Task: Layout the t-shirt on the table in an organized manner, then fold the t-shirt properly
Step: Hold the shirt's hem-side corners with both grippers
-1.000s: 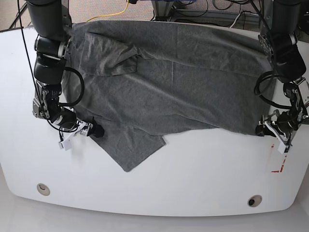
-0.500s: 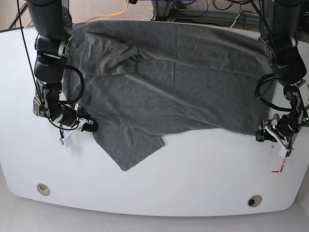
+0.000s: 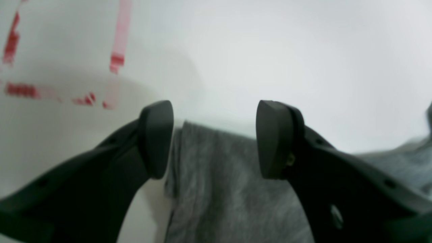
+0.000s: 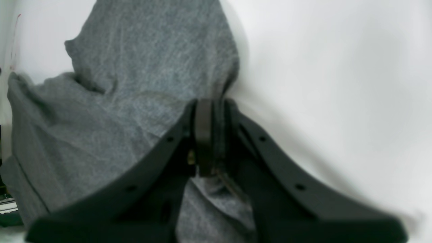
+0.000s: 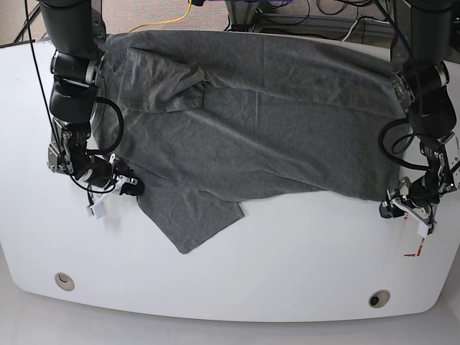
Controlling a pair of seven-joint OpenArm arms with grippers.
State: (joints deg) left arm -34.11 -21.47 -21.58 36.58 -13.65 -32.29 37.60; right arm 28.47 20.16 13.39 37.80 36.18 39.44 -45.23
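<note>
Glossy white table [image 5: 287, 251] under a spread, wrinkled grey t-shirt [image 5: 251, 129]; red tape mark [image 5: 415, 251] near its edge.

overhead base view, two close wrist-cams

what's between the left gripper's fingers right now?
A corner of the t-shirt lies in the gap of the open left gripper, not pinched, over the white table; the left wrist view shows it.
</note>
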